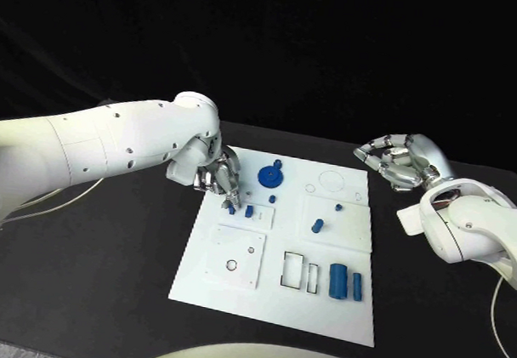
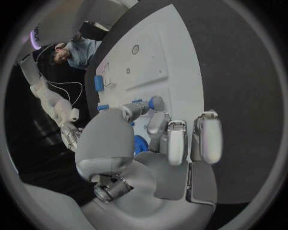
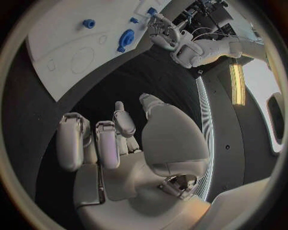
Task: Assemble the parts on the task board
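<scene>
it looked like a robotics lab: a black table against black backdrop, a white task board, loose cables nearby.

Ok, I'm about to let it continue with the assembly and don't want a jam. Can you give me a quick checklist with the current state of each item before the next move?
1. Left robot hand is over the task board, fingertips down near the small blue parts at the board's left side: ok.
2. Left robot hand actually holds a part: cannot tell; the left wrist view shows blue at the fingertips, but the grasp is hidden.
3. Right robot hand is off the board, over the black table, fingers curled on nothing: ok.
4. Two blue cylinders lie side by side near the board's front right, undisturbed: ok.
5. Round blue part sits by the far edge, clear of both hands: ok.
</scene>
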Controlling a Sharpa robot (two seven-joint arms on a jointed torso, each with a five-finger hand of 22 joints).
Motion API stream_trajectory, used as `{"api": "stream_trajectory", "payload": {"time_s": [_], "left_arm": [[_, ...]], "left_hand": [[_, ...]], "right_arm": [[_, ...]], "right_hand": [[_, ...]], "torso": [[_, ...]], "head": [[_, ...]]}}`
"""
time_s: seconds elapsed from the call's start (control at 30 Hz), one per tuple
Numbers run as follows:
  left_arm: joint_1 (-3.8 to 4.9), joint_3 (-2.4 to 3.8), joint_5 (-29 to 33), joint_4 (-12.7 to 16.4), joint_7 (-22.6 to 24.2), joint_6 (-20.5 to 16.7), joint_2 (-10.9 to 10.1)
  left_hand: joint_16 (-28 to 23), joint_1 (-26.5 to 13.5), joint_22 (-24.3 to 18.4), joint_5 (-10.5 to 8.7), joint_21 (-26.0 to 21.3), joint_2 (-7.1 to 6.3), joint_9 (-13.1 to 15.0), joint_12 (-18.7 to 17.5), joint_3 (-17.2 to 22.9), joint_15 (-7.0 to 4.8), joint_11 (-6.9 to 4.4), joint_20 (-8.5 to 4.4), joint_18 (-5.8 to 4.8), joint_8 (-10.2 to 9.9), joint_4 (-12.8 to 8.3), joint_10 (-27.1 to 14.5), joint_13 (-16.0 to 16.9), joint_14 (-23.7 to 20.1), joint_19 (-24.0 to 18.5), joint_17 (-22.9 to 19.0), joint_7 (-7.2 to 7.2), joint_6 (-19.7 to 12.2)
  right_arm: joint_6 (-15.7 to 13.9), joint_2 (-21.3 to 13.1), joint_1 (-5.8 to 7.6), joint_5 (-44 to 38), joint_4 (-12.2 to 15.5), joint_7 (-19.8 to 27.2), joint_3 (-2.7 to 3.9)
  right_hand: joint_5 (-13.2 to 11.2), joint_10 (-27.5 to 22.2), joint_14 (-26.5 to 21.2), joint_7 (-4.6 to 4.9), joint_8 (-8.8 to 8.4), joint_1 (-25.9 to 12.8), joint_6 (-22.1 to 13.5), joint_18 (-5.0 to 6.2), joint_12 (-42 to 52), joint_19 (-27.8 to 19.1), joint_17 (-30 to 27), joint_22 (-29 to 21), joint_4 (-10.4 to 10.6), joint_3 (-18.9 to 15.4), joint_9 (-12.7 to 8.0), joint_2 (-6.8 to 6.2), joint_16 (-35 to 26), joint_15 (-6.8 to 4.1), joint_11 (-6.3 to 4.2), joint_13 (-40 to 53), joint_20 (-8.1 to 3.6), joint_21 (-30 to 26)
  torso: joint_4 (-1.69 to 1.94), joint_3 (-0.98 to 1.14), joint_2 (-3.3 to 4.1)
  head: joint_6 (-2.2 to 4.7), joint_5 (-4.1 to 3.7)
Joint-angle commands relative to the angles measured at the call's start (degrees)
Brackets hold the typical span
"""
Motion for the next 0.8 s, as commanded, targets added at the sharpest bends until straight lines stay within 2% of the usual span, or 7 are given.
{"api": "stream_trajectory", "payload": {"time_s": [0.03, 0.17, 0.33, 0.53, 0.8], "left_arm": [[-0.20, -0.08, 0.26, 0.07, 0.50, 0.11, 0.15], [-0.19, -0.11, 0.27, 0.01, 0.49, 0.56, 0.03], [-0.19, -0.15, 0.23, -0.04, 0.53, 0.66, -0.11], [-0.19, -0.17, 0.04, -0.06, 0.66, -0.50, -0.29], [-0.21, -0.13, -0.16, 0.42, 0.96, -3.06, -1.22]], "left_hand": [[0.19, -1.00, 3.66, -0.35, 0.05, -0.09, 0.10, -0.03, -1.79, -0.55, -0.34, -0.13, -0.60, -0.25, 1.19, 0.16, 0.14, 6.05, 0.10, 15.09, -0.31, 0.13], [0.19, -1.69, 3.64, -0.60, -0.02, -0.57, 0.13, -0.15, -5.24, -0.58, -0.35, -0.20, -0.59, -0.58, 3.09, 0.11, 0.23, 6.05, 0.09, 15.09, -0.32, 0.44], [0.19, -1.71, 3.66, -0.62, -0.04, -0.52, 0.19, -0.02, -6.83, -0.59, -0.37, -0.22, -0.60, -0.66, 4.13, 0.23, 0.56, 6.05, 0.11, 15.09, -0.37, 0.70], [0.19, -1.84, 3.75, -0.67, -0.04, -0.55, 0.30, 0.01, -9.47, -0.60, -0.37, -0.24, -0.61, -0.82, 6.11, 0.29, 0.82, 6.05, 0.17, 15.09, -0.37, 0.91], [0.19, -1.76, 3.67, -0.57, -0.12, -0.20, 0.39, 0.14, -10.78, -0.62, -0.39, -0.26, -0.59, -0.86, 7.29, 0.40, 1.13, 6.05, 0.12, 15.09, -0.39, 1.05]], "right_arm": [[0.69, 0.01, -0.04, -0.49, 0.08, 0.34, 0.00], [0.67, -0.01, -0.04, -0.47, 0.08, 0.36, 0.00], [0.69, -0.03, -0.04, -0.42, 0.08, 0.38, 0.00], [0.66, -0.07, -0.04, -0.40, 0.09, 0.39, 0.00], [0.83, -0.10, -0.04, -0.28, 0.05, 0.61, 0.00]], "right_hand": [[0.30, -0.56, 3.68, -0.14, 0.34, 0.12, -0.42, 0.66, -0.26, -0.38, 4.56, 6.88, 0.08, -0.34, -0.08, 0.62, -0.38, -0.50, -0.03, -0.13, -0.11, -0.18], [0.30, -0.56, 3.68, -0.14, 0.34, 0.12, -0.42, 0.66, -0.26, -0.38, 4.56, 6.88, 0.08, -0.34, -0.08, 0.62, -0.38, -0.50, -0.03, -0.13, -0.11, -0.18], [0.30, -0.56, 3.68, -0.14, 0.34, 0.12, -0.42, 0.66, -0.26, -0.38, 4.56, 6.88, 0.08, -0.34, -0.08, 0.62, -0.38, -0.50, -0.03, -0.13, -0.11, -0.18], [0.30, -0.55, 3.66, -0.13, 0.34, 0.11, -0.47, 0.70, -0.24, -0.47, 4.48, 6.77, 0.08, -0.41, -0.10, 0.62, -0.42, -0.49, -0.02, -0.10, -0.11, -0.36], [0.28, -0.59, 3.66, -0.12, 0.33, 0.06, -0.52, 0.69, -0.27, -0.46, 4.49, 6.79, 0.10, -0.52, -0.12, 0.58, -0.42, -0.49, -0.01, -0.14, -0.10, -0.34]], "torso": [[0.03, 0.02, 0.00], [0.02, 0.00, -0.01], [0.00, 0.00, 0.00], [-0.02, -0.01, 0.01], [-0.03, 0.00, 0.02]], "head": [[-0.06, -0.04], [-0.08, -0.09], [-0.18, -0.08], [-0.08, -0.11], [0.05, -0.14]]}}
